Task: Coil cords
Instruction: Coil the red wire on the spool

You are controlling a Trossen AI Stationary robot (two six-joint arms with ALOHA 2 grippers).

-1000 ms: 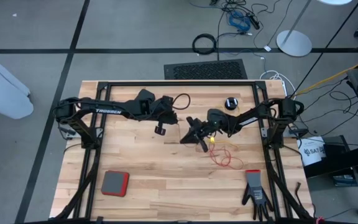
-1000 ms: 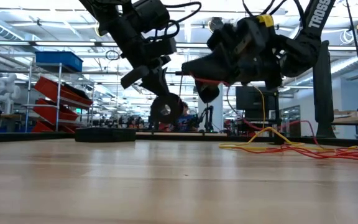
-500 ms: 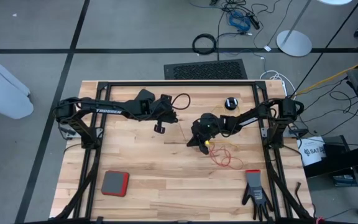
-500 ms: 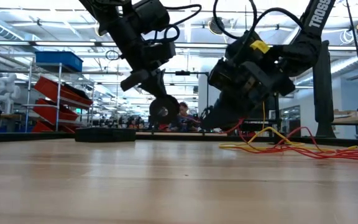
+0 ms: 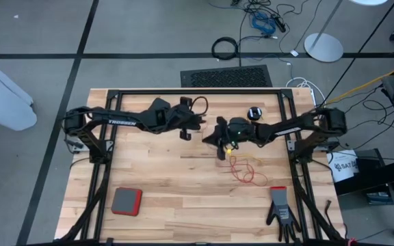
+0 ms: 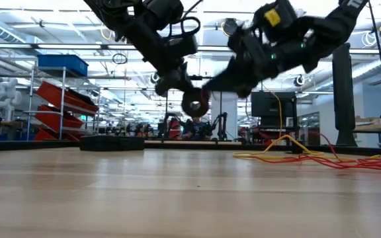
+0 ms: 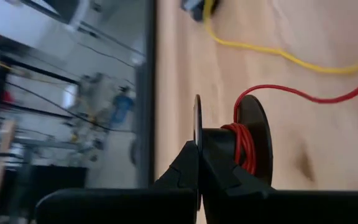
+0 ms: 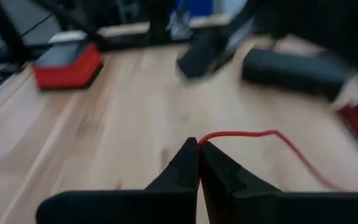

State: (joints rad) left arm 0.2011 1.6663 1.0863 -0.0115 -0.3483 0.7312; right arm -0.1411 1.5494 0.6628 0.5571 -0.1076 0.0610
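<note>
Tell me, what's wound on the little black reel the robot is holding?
Red cord is wound round the reel held by the left gripper. How many turns lie underneath is hidden.

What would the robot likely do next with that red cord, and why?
Probably swing the right gripper around the reel for another wrap. The left gripper holds the reel up off the table with a few red turns already on it, while the right one pinches the red cord, and loose cord still lies on the wood.
</note>
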